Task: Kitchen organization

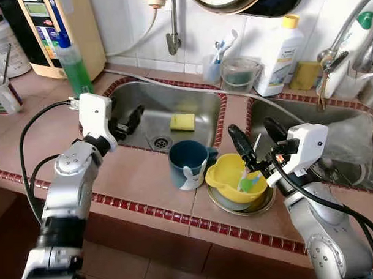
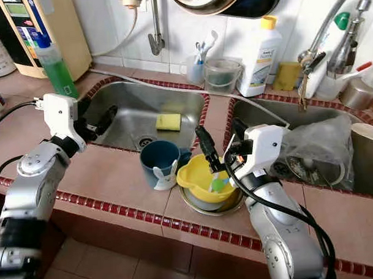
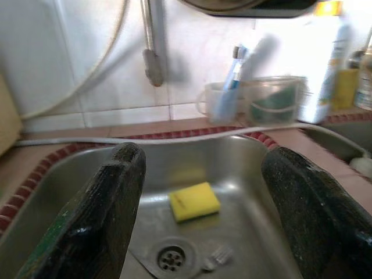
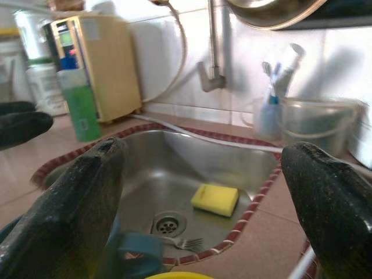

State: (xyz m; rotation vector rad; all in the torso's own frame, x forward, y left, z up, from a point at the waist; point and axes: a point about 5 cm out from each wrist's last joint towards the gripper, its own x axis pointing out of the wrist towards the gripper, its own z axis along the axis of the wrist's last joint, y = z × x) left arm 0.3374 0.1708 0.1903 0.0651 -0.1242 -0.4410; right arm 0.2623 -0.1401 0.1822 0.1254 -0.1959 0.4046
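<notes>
A yellow sponge [image 1: 182, 121] lies in the left steel sink [image 1: 130, 92], beside the drain [image 1: 160, 141], and a fork [image 4: 186, 243] rests near that drain. On the counter in front stand a blue mug [image 1: 187, 164] and a yellow bowl [image 1: 234, 177] holding green and blue utensils, set on a metal plate [image 1: 228, 206]. My left gripper [image 1: 127, 120] hangs open over the sink's left side, holding nothing. Just above and behind the yellow bowl, my right gripper [image 1: 257, 137] is open and also holds nothing.
A green soap bottle [image 1: 75, 67] and a water dispenser [image 1: 60, 27] stand at the back left. A toothbrush cup [image 1: 213, 68], a clear tub [image 1: 239, 73] and a white bottle [image 1: 280, 56] line the wall. The right sink [image 1: 302, 111] holds a plastic bag [image 1: 346, 140].
</notes>
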